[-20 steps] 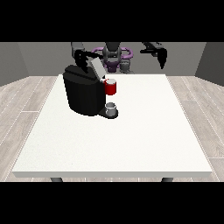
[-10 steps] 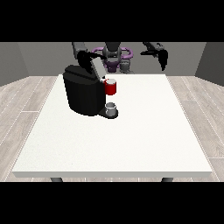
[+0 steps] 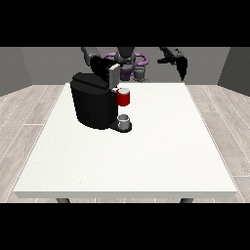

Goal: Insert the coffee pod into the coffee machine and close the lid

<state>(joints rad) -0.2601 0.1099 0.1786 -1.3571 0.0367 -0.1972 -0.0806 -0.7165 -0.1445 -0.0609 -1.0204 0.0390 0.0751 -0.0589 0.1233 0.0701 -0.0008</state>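
A black coffee machine (image 3: 93, 105) stands on the white table (image 3: 146, 156) at the left of middle. Its grey lid (image 3: 114, 74) is raised at the top. A red pod holder (image 3: 124, 97) juts from the machine's front, with a small grey cup (image 3: 124, 120) on the base below it. The hand at the view's left (image 3: 102, 66) is just behind the lid and above the machine's top; how its fingers lie is not clear. The hand at the view's right (image 3: 181, 65) hangs in the air past the table's far right corner, fingers pointing down. No separate coffee pod shows.
The robot's torso (image 3: 128, 63) with purple parts is behind the table's far edge. Wooden floor surrounds the table. The table's front and right parts show bare white surface.
The hand at the view's left has moved slightly closer to the raised lid. The hand at the view's right has shifted a little and now points more downward.
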